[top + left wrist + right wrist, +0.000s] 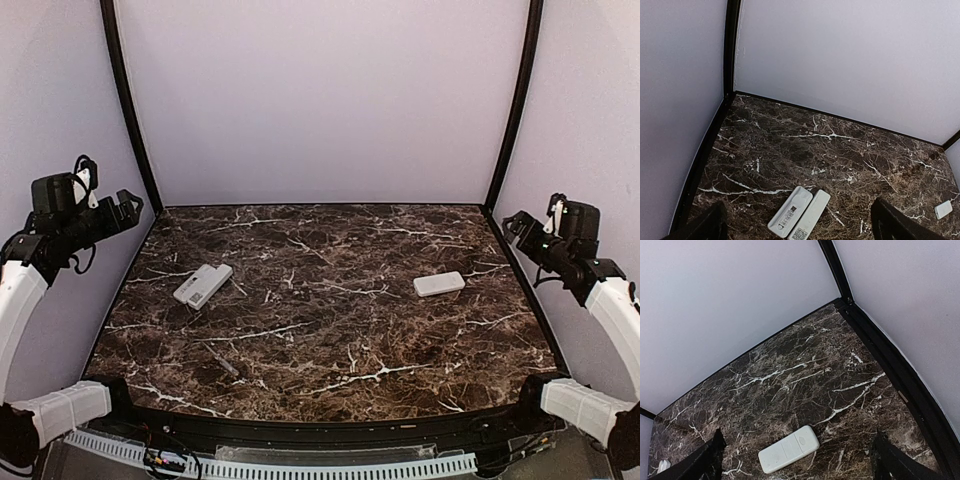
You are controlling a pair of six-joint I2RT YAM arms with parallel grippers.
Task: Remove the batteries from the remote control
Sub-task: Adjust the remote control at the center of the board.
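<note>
Wide, empty: left jaws, right jaws. Paired remotes at 9 o'clock, single remote at 3. Risk: flat casing skids across bench under off-centre pinch.

Dark marble table, pale walls.

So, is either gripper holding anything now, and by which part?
Nothing is held. The left gripper and the right gripper stand open in the air, away from the left pair of remotes and the right remote.

Overhead rear view spans the table; both wrist views see the lone remote.
</note>
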